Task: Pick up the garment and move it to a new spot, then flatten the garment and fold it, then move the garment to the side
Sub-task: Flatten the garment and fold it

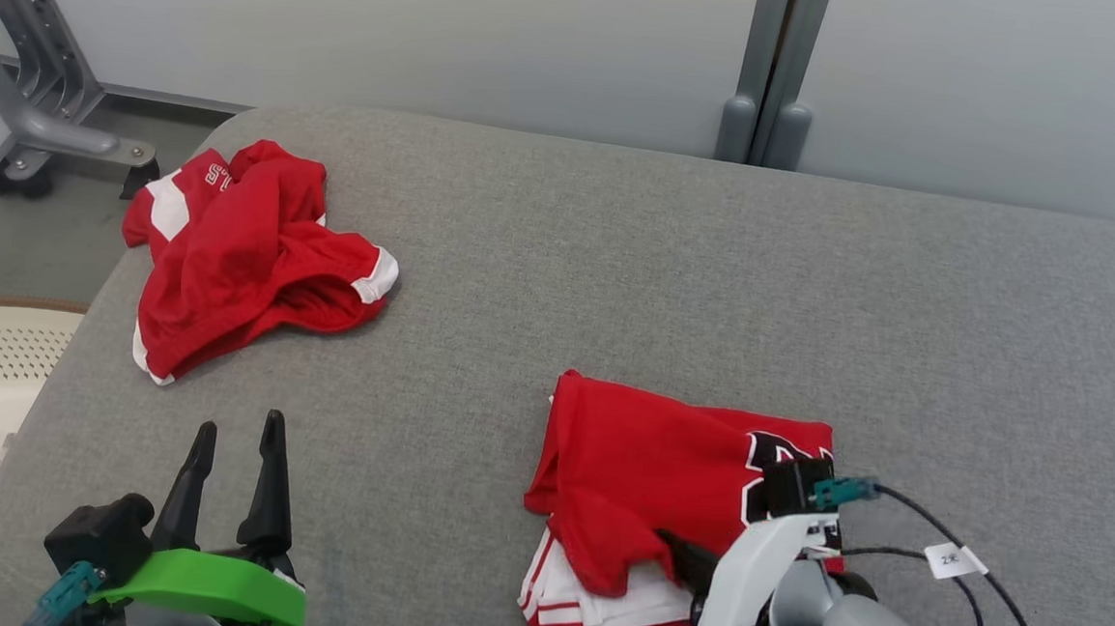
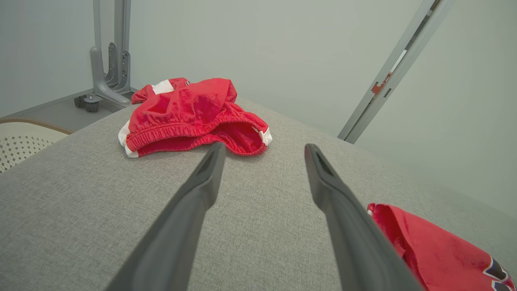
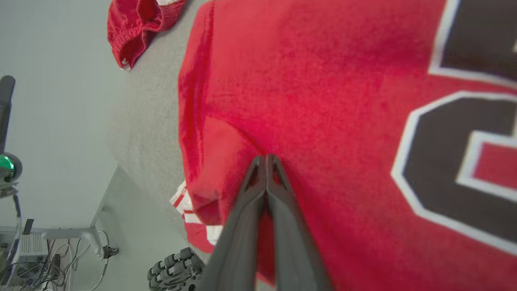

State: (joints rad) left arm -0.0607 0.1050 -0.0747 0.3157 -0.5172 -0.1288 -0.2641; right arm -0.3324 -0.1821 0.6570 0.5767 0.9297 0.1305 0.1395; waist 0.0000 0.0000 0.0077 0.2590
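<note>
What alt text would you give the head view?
A folded red jersey lies on a grey padded surface, the right gripper shut at its near edge. The open left gripper sits lower left, crumpled red shorts beyond it.

Head overlooks grey surface [image 1: 677, 262]; wrist views sit close.

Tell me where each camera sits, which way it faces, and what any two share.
Head: up high, looking down on the table; left end effector and right end effector at the bottom.
Left wrist: low over the table, facing the shorts; own open fingers.
Right wrist: close above the jersey, facing down; own shut fingers touch it.
Shared: all show shorts and jersey.
</note>
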